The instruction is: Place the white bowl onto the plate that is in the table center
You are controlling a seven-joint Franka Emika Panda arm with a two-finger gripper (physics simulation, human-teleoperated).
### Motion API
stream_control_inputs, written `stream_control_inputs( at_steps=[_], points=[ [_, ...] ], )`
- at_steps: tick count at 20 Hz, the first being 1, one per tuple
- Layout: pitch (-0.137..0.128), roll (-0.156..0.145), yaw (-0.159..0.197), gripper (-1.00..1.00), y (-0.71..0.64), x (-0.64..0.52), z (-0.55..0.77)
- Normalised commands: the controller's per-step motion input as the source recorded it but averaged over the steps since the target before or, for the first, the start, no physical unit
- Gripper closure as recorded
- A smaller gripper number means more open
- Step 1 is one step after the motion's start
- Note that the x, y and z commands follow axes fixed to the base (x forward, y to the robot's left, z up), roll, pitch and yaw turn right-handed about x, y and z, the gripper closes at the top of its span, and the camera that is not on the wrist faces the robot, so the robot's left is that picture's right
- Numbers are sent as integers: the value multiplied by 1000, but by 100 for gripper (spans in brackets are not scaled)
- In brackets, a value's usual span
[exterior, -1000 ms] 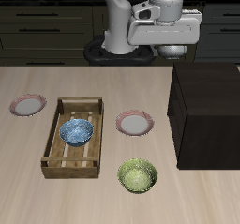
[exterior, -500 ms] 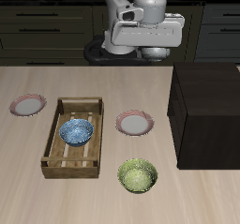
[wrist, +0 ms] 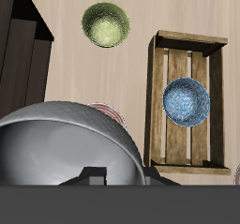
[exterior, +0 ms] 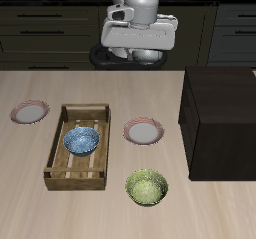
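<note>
My gripper (exterior: pixel 146 49) hangs high above the back of the table (exterior: pixel 200 208) and is shut on the white bowl (exterior: pixel 152 57), which hangs under it. In the wrist view the bowl (wrist: pixel 70 143) is big and grey-white, its inside showing, with a fingertip visible in front of it. The plate in the table center (exterior: pixel 143 132) has a pinkish-red rim and lies empty, nearer the table's front edge than the gripper. Only a sliver of its rim (wrist: pixel 108 111) shows past the bowl in the wrist view.
A wooden crate (exterior: pixel 78 146) beside the plate holds a blue patterned bowl (exterior: pixel 82 140). A green speckled bowl (exterior: pixel 147 188) sits near the front edge. A second plate (exterior: pixel 30 112) lies beyond the crate. A dark cabinet block (exterior: pixel 222 118) stands on the plate's other side.
My gripper has carried the white bowl sideways along the table's back, away from the dark cabinet and toward a spot behind the center plate. Nothing on the table moved.
</note>
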Motion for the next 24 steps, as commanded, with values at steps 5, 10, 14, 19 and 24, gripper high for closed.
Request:
stream_control_inputs(
  at_steps=[5, 10, 14, 19, 24],
  points=[
    [12, -17, -17, 100, -68, 32, -150],
    [24, -1, 1, 100, 11, 61, -274],
    [25, -8, 5, 100, -11, 134, -382],
    [35, -16, 0, 100, -19, 84, -462],
    [28, -14, -9, 100, -30, 40, -336]
  ],
)
